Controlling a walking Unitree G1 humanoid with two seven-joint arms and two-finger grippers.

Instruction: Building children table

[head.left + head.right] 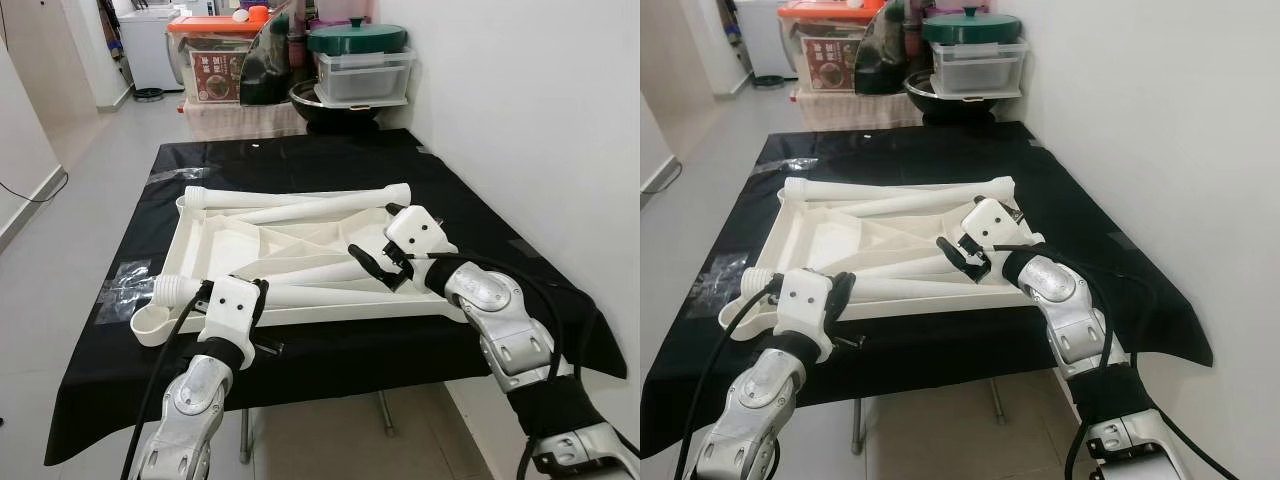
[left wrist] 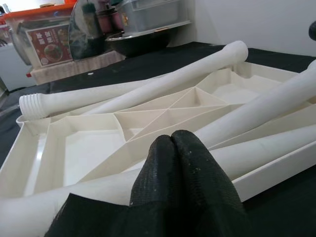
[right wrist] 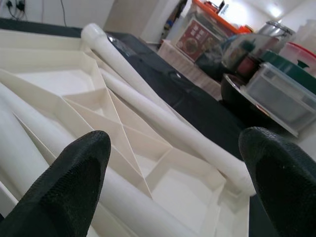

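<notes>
- White tabletop [image 1: 215,245] lies underside up on the black-covered table [image 1: 90,360], ribs exposed, so the leg sockets face me.
- Four loose white legs [image 1: 300,210] rest across the tabletop.
- My left gripper [image 2: 173,148], fingers pressed together and empty, sits at the tabletop's near edge, by a leg's threaded end [image 1: 172,291].
- My right gripper [image 1: 378,268], spread wide and empty, hovers above the legs, placed, I judge, to take one.
</notes>
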